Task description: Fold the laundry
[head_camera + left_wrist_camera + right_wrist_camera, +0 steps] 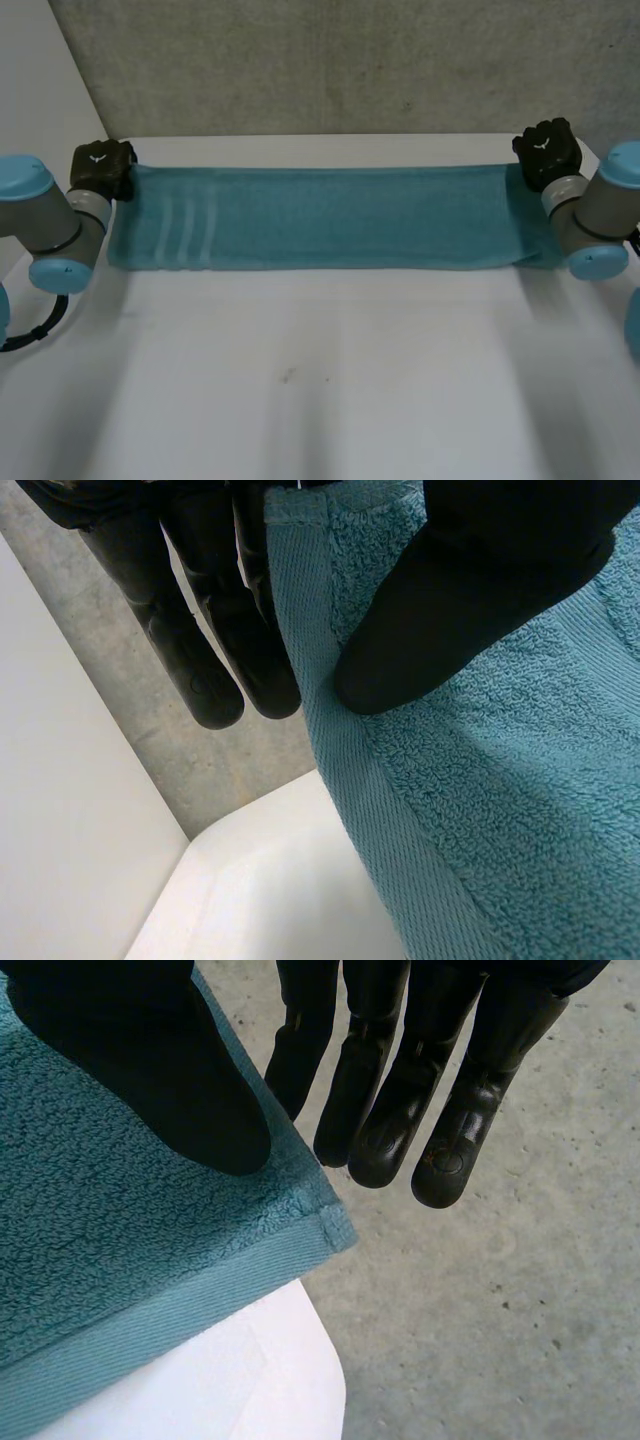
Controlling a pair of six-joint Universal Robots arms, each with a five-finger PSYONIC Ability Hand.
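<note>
**Both hands pinch the towel's far corners**

You have the teal towel (330, 215) stretched as a long band across the far part of the white bench (320, 380), running left to right, with pale stripes (185, 235) near its left end. Your left hand (100, 168) sits at the far left corner and your right hand (545, 152) at the far right corner, well apart.

In the left wrist view the thumb (480, 590) presses on the towel's (500, 810) top face just inside its hemmed edge. The straight fingers (215, 680) lie along the other side of that edge, so the cloth is pinched.

In the right wrist view the thumb (150, 1070) bears on the towel (100, 1250) near its corner. The straight fingers (380, 1130) reach past the edge, holding it the same way. A grey floor shows beyond the bench.
</note>
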